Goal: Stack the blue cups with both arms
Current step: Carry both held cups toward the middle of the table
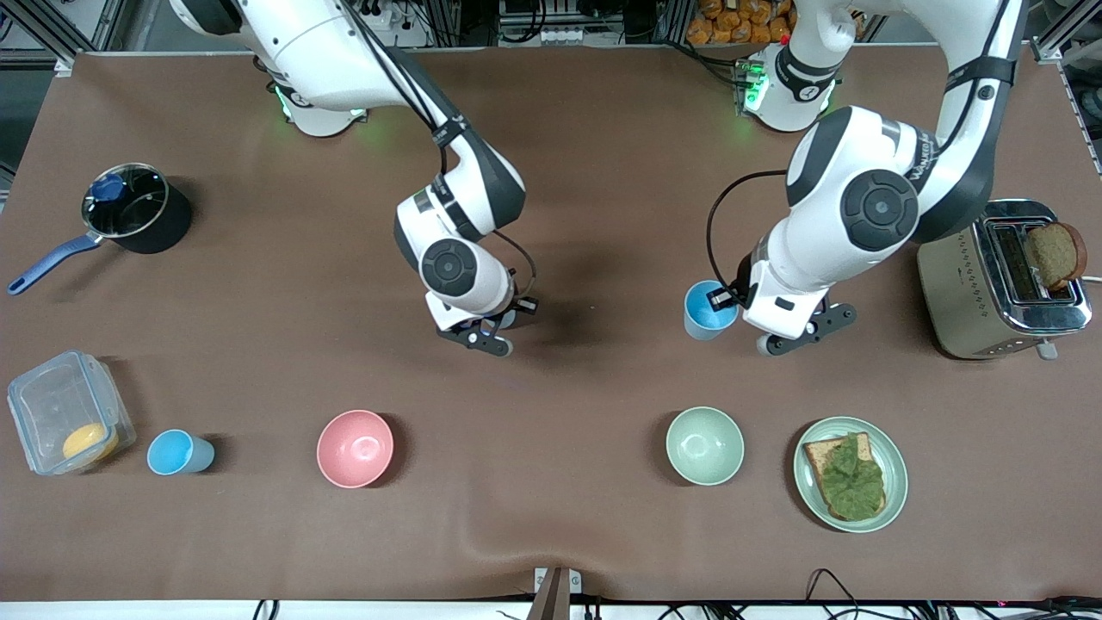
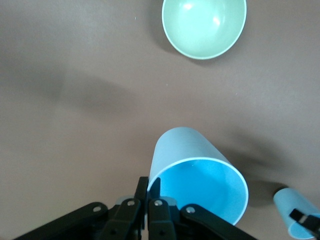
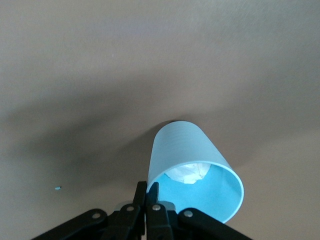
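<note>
My left gripper (image 1: 721,300) is shut on the rim of a blue cup (image 1: 708,312), upright and high over the table between the arms' bases and the pale green bowl. In the left wrist view its fingers (image 2: 149,182) pinch that cup's wall (image 2: 190,155). My right gripper (image 1: 499,331) is shut on a second blue cup (image 3: 182,150), mostly hidden under the hand in the front view; its fingers (image 3: 148,187) pinch the rim. That cup also shows in the left wrist view (image 2: 292,212). A third blue cup (image 1: 179,452) stands beside the clear container.
A pink bowl (image 1: 355,448) and a pale green bowl (image 1: 704,445) sit nearer the front camera. A plate with topped toast (image 1: 891,482), a toaster (image 1: 973,284), a black pot (image 1: 164,228) and a clear container (image 1: 52,405) stand around the edges.
</note>
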Robot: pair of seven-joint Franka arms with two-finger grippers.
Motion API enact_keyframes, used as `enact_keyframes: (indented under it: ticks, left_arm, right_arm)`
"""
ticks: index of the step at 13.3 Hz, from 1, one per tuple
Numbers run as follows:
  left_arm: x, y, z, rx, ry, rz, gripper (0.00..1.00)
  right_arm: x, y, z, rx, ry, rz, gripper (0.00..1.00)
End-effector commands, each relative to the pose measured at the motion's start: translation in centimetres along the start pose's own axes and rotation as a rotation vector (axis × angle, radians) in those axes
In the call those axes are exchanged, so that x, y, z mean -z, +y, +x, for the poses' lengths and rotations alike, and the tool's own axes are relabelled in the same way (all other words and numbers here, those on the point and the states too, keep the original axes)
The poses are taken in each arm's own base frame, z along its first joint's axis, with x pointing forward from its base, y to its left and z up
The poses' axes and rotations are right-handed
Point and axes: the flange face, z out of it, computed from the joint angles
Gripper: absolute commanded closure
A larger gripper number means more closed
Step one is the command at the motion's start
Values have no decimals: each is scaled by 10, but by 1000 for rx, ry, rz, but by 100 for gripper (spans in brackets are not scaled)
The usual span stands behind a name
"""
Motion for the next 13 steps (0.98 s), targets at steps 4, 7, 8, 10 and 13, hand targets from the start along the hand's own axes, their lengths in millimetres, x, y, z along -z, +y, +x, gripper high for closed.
enact_keyframes:
  ticks: [4, 7, 8, 10, 13]
  left_arm:
    - [14, -2, 10, -9, 11, -26, 100]
    - [11, 9, -1, -9, -3, -32, 100]
    - [5, 21, -11, -27, -8, -30, 100]
    - [-5, 54, -39, -31, -6, -62, 100]
    - [-30, 106, -75, 28, 16, -137, 100]
  right_arm:
    - [14, -13, -2, 4, 18, 22, 0]
    - [71, 8, 28, -27, -6, 30, 0]
    - [92, 14, 33, -34, -12, 30, 0]
    - [124, 41, 47, -12, -24, 24, 0]
    - [157, 114, 92, 39, -90, -8, 0]
